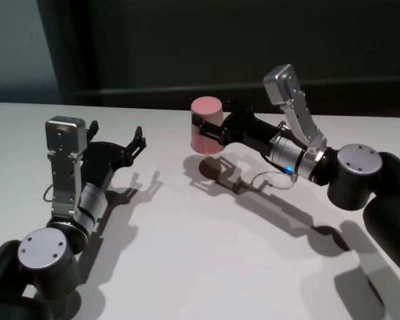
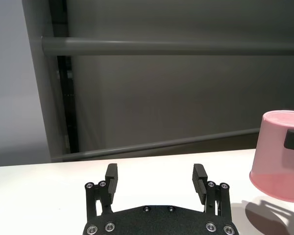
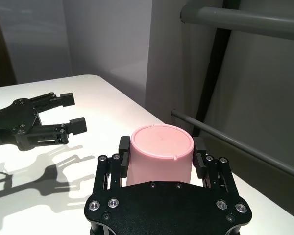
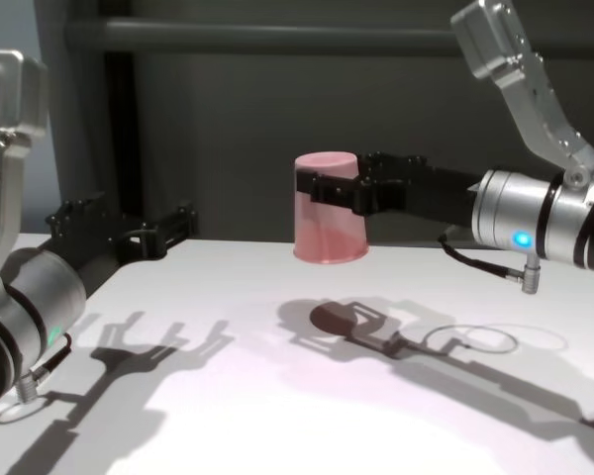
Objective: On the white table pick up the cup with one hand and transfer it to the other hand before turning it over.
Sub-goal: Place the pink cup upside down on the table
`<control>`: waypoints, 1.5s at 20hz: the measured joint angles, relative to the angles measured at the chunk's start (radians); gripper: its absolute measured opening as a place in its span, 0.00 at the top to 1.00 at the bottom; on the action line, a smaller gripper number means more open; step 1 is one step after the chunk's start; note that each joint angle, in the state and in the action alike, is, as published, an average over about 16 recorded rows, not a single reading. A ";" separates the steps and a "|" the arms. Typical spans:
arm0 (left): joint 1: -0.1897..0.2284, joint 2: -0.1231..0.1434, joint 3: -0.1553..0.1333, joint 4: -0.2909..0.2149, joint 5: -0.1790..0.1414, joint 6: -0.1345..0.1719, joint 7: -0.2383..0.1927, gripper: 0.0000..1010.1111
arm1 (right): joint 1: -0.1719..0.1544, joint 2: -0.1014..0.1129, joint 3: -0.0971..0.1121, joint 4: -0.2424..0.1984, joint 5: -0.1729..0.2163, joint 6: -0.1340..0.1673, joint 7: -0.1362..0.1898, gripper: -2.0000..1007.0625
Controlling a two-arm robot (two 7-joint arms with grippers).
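I hold the cup (image 1: pixel 206 125) in my right claw (image 1: pixel 210 127), well above the worktop (image 1: pixel 187 267), over its far middle part, nearer the far edge than the near edge. The two fingers (image 3: pixel 122 145) press on opposite sides of the cup, near its narrow end. The cup is upside down now: the closed base points up and the wide mouth points down, and its shadow lies on the worktop below it, so it touches nothing else.

My left claw (image 1: pixel 135 145) is open and empty. It hangs low over the left part of the worktop, apart from the cup, with its tips turned toward the far edge.

I judge that picking up is done, because the cup is in the air. The cup also stands inverted already, so the turning may be done too, but I cannot say which hand took it first or if a transfer took place. If not, what is left is to bring the cup between the left fingers, close them, and open the right claw.

Some things are hidden. The mouth of the cup is not visible in any view, so I cannot tell if something is inside. The left wrist view cuts the cup off at its edge. The near edge of the worktop is outside all views.
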 joint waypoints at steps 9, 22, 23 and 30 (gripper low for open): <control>0.000 0.000 0.000 0.000 0.000 0.000 0.000 0.01 | -0.028 -0.019 0.011 0.032 -0.041 -0.105 -0.016 0.27; 0.000 0.000 0.000 0.000 0.000 0.000 0.000 0.01 | -0.061 -0.047 0.032 0.081 -0.072 -0.177 -0.021 0.27; 0.000 0.000 0.000 0.000 0.000 0.000 0.000 0.01 | -0.063 -0.048 0.033 0.083 -0.075 -0.176 -0.020 0.27; 0.000 0.000 0.000 0.000 0.000 0.000 0.000 0.01 | -0.074 -0.051 0.039 0.089 -0.086 -0.159 -0.004 0.27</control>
